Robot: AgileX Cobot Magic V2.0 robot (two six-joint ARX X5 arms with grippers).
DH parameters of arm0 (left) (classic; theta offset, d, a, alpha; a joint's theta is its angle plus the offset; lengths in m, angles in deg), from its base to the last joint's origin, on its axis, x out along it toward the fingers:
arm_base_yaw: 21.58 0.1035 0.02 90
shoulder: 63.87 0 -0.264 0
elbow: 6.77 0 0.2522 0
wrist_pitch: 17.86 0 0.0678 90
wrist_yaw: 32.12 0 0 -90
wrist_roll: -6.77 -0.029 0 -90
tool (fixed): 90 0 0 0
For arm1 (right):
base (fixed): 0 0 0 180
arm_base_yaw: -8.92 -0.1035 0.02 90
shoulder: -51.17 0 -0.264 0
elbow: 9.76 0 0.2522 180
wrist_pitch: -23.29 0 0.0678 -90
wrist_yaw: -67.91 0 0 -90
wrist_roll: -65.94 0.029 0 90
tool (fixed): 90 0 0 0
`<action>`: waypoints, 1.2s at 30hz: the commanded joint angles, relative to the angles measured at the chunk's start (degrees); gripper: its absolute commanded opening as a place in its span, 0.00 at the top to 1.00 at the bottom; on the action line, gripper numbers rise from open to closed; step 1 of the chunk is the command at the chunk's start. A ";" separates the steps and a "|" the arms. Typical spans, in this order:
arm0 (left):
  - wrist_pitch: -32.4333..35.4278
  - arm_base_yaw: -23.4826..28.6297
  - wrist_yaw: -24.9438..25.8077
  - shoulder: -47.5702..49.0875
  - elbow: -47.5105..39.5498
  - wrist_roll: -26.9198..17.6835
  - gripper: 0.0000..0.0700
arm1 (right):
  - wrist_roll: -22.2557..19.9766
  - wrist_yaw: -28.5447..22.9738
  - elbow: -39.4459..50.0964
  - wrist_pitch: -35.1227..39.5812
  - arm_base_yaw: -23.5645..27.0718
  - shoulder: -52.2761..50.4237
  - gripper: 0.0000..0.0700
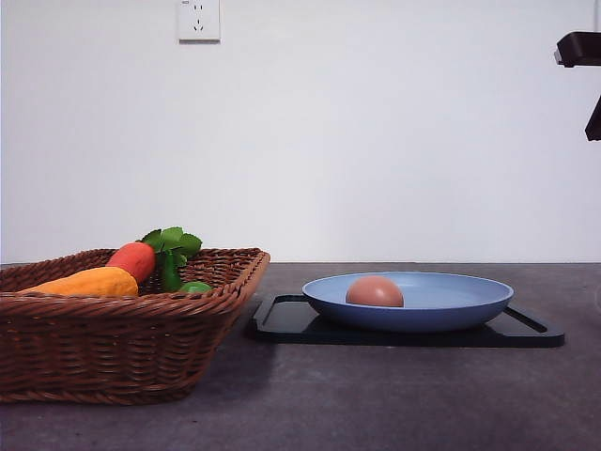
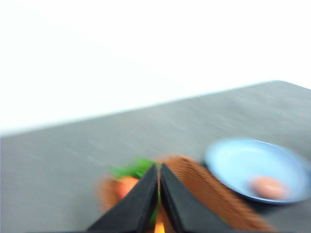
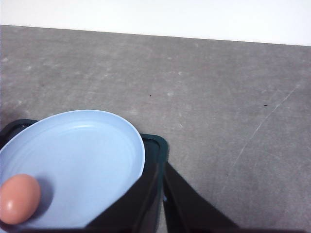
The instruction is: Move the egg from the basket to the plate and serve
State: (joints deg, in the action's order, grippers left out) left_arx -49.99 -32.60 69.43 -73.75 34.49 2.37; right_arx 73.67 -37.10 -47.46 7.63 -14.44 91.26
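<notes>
**Egg sits on the blue plate**

The egg (image 1: 375, 292) lies on the plate (image 1: 441, 315), a little to the left of its middle. The plate rests on a flat black tray (image 1: 291, 319) on the grey bench (image 1: 394, 404).

The basket (image 1: 113, 352) stands to the left of the tray, just beside it. Inside it are a long orange-yellow vegetable (image 1: 89, 282), a red piece (image 1: 133, 260) with green leaves (image 1: 172, 246), and something small and green (image 1: 194, 287).

The left fingers (image 2: 148, 199) are pressed together with nothing between them (the picture from that wrist is blurry). They are held up short of the basket (image 2: 214, 194), with the plate (image 2: 243, 162) and egg (image 2: 268, 187) off to one side.

The right fingers (image 3: 146, 204) are close together too, with only a thin gap, and hold nothing. They hover short of the plate (image 3: 82, 155) and the tray (image 3: 158, 148). The egg (image 3: 19, 198) is well apart from them.
</notes>
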 commanded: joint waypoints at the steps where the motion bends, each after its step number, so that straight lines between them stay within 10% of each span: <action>1: 0.13 2.41 -0.11 1.98 -1.77 -4.79 1.00 | 0.50 -0.09 -0.31 0.60 -0.39 0.17 1.00; 11: 2.01 12.52 -0.11 9.71 -15.95 -1.62 1.00 | 0.50 -0.09 -0.31 0.61 -0.39 0.17 1.00; 23: 9.53 12.88 -0.17 9.71 -27.34 9.06 1.00 | 0.48 -0.09 -0.31 0.62 -0.39 0.17 1.00; 36: 9.34 12.41 -0.15 9.69 -27.34 9.65 1.00 | 0.49 -0.09 -0.31 0.62 -0.39 0.17 1.00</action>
State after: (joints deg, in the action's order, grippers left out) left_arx -41.20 -20.17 69.39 -64.13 8.77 11.49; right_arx 73.67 -37.10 -47.46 7.63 -14.44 91.26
